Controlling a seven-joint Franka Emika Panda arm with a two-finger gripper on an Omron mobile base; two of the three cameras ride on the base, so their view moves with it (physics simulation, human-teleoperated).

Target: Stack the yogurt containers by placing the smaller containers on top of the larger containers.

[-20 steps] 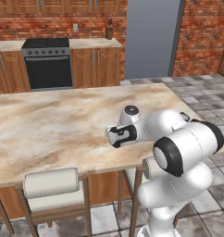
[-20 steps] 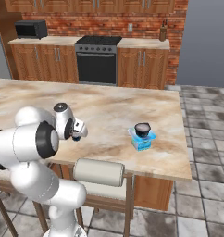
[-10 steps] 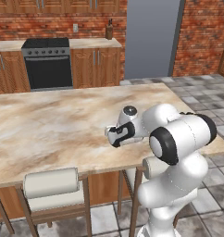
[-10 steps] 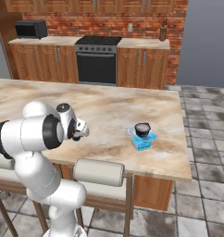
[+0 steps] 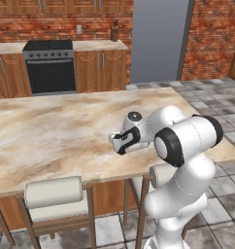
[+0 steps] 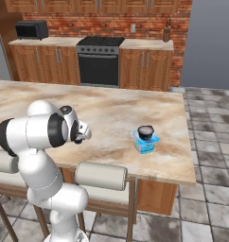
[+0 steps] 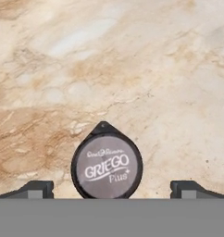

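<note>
Gripper (image 7: 111, 189): fingers spread wide, holding nothing, above the counter (image 7: 132, 69).
Cup (image 7: 107, 165): lid up, between the tips at 6 o'clock.
Tub (image 6: 145, 142): on the counter's right end, second cup (image 6: 145, 132) on top.

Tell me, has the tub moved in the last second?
No. The tub sits at the same spot near the right edge of the counter, with a cup on it.

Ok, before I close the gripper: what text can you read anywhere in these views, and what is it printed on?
"GRIEGO Plus": on the grey lid of the small dark cup between the open fingertips.
A small script line above it: too blurred to read.
Green marks on the blue tub: too small to read.
</note>
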